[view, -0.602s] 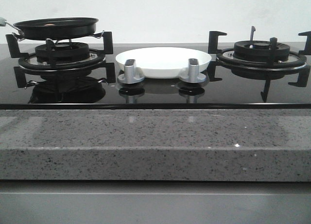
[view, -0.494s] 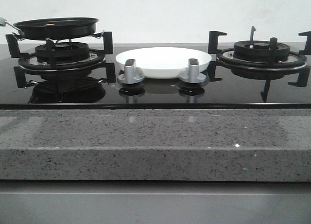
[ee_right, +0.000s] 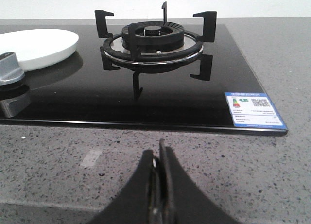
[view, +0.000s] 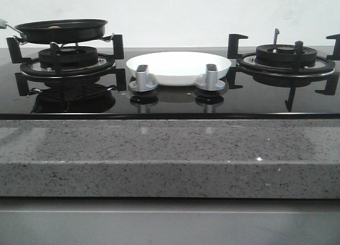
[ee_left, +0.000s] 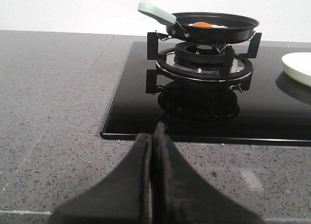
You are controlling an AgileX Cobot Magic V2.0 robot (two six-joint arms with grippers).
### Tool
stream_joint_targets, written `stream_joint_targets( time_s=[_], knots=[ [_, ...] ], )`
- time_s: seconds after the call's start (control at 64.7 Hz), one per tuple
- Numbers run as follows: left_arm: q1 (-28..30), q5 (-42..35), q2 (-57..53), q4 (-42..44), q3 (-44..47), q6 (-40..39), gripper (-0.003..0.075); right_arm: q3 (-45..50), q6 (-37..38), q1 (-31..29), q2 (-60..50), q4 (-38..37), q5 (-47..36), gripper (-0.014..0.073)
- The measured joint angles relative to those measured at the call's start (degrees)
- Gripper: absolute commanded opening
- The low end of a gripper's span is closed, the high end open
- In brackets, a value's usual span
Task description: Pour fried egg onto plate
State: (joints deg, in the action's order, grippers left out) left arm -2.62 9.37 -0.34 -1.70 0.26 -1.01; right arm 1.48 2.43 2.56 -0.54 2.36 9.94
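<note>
Grey speckled stone counter (view: 170, 149) carries a black glass cooktop (view: 170, 99), with a plain white wall behind. On the left burner (view: 68, 61) sits the black frying pan (view: 61, 30), its pale green handle (ee_left: 156, 12) pointing away from the stove centre. Fried egg (ee_left: 206, 25) lies flat inside the pan; from front view only a small bit of it shows above the rim. Plate (view: 178, 67) stands on the glass btw. the two burners, just behind the two silver knobs (view: 142, 78). Right burner (view: 286, 58) has nothing on it. My left gripper (ee_left: 152, 136) has fingers pressed together over the counter, apart from the pan. My right gripper (ee_right: 159, 158) is pressed together too, holding nothing, near the stove's front edge w/ the energy label (ee_right: 252, 109).
</note>
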Motion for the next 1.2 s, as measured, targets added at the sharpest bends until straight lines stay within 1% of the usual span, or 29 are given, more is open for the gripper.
stream_joint_targets(
  time_s=[1.019, 1.205],
  knots=[
    [0.0, 0.0, 0.0, 0.0, 0.0, 0.0, -0.002, 0.0, 0.0, 0.0, 0.0, 0.0, 0.0, -0.006],
    [0.0, -2.2, 0.0, -0.6, -0.3, 0.0, -0.002, -0.1, 0.0, 0.0, 0.0, 0.0, -0.4, -0.006]
  ],
)
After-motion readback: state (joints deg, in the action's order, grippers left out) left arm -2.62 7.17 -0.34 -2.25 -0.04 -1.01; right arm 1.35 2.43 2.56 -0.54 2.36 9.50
